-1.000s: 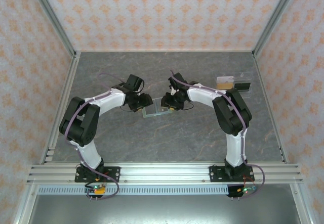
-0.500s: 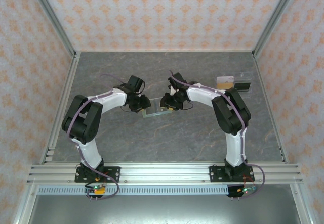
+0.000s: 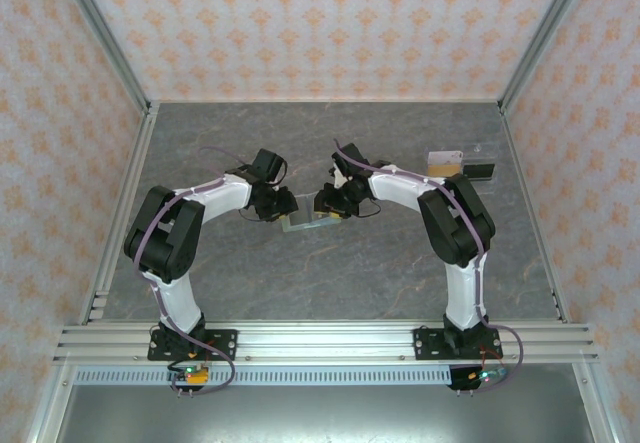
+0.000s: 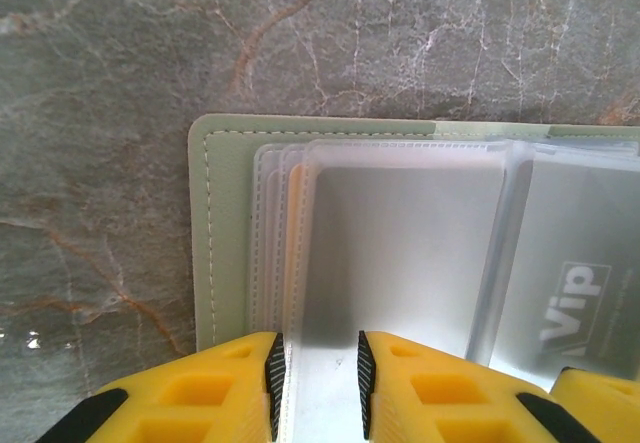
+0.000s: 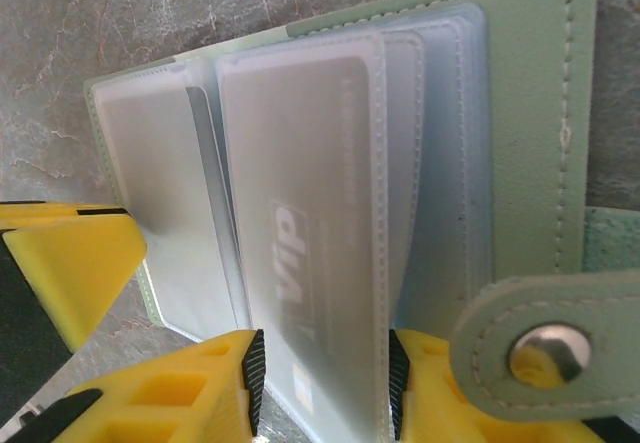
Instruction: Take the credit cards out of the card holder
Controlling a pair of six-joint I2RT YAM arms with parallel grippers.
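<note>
Grey marble tabletop [image 3: 330,273], perhaps stone.

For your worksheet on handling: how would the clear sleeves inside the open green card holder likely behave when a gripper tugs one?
The clear sleeves fan apart unevenly, so they probably flex rather than stay stiff. Their surface looks glossy, so likely slippery. Stitched into the card holder, a tug may drag it along.

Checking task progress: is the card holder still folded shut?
No, the card holder lies open, its clear pockets fanned out with a "Vip" card showing.

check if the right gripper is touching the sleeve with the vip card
Touching. In the right wrist view the right gripper has its right-hand black pad against one long edge of the clear sleeve holding the VIP card, with a gap on the other side.
</note>
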